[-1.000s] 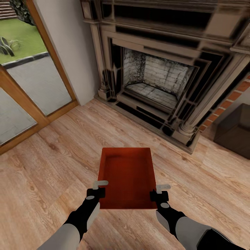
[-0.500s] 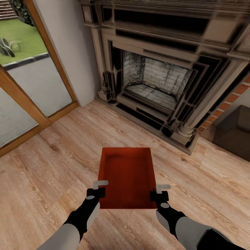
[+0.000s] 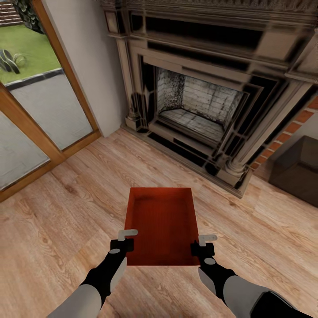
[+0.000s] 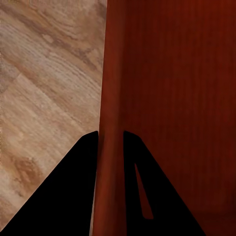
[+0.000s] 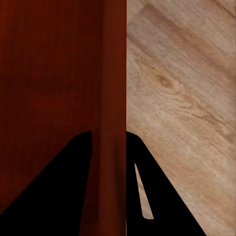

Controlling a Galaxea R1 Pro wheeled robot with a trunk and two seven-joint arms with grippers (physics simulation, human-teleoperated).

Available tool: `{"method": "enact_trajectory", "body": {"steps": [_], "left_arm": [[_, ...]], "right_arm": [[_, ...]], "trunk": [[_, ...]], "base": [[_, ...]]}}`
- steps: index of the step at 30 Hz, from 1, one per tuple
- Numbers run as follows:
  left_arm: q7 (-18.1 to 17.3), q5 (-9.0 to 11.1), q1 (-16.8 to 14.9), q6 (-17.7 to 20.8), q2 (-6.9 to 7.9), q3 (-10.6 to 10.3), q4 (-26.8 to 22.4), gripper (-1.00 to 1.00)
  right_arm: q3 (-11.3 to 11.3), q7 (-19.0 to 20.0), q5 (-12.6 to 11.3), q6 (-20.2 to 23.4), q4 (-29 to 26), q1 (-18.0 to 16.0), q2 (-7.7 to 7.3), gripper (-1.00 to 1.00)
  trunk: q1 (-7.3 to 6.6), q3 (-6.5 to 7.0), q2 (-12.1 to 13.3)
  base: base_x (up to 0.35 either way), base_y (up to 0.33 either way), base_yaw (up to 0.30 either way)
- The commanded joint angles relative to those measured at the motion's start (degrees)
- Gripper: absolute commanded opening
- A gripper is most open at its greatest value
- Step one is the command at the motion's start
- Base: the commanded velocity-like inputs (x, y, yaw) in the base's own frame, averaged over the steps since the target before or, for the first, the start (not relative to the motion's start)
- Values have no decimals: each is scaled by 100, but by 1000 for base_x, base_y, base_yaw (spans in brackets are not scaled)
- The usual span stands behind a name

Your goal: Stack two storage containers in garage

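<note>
I've got one storage container [image 3: 161, 227] carried out in front of me over the wood plank floor [image 3: 53, 229] of the living room, open side up, nothing in it. Left gripper [image 3: 125, 239] is clamped on the container's left wall near the corner closest to me; in the left wrist view the two dark fingers [image 4: 78, 187] sit either side of the thin red wall [image 4: 110, 147] with no gap, so it's closed on it. Right gripper [image 3: 203, 244] same deal on the right wall, fingers [image 5: 73, 187] pinching the rim [image 5: 114, 147] in the right wrist view. Fireplace [image 3: 198, 101] is dead ahead, glass door [image 3: 35, 101] off to the left, dark cabinet [image 3: 296, 170] at the right edge. Garage isn't in sight, so I judge this is the haul stage, early in the task. Risks from here: both grips are on the near end of thin walls, so the far end hangs unsupported and could sag or pivot down if either pinch slips. If the arms drift apart or together while the base turns, the walls could pop out of the fingers or the box could twist. Fireplace base is close ahead, so turning too tight could knock the far end against it. Second container not seen here.
</note>
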Motion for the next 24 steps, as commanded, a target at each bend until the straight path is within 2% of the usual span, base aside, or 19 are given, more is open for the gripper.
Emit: {"method": "enact_trajectory", "body": {"steps": [1, 24], "left_arm": [[79, 213, -2, 46, 6, 269, -16, -100], [85, 213, -2, 46, 3, 264, -61, -100]], "right_arm": [[-90, 57, 93, 17, -26, -1, 2, -100], [-136, 5, 38, 27, -14, -1, -11, -100]], "trunk": [[-23, 16, 40], [-528, 429, 962]], "base": [[0, 0, 0], [0, 0, 0]]}}
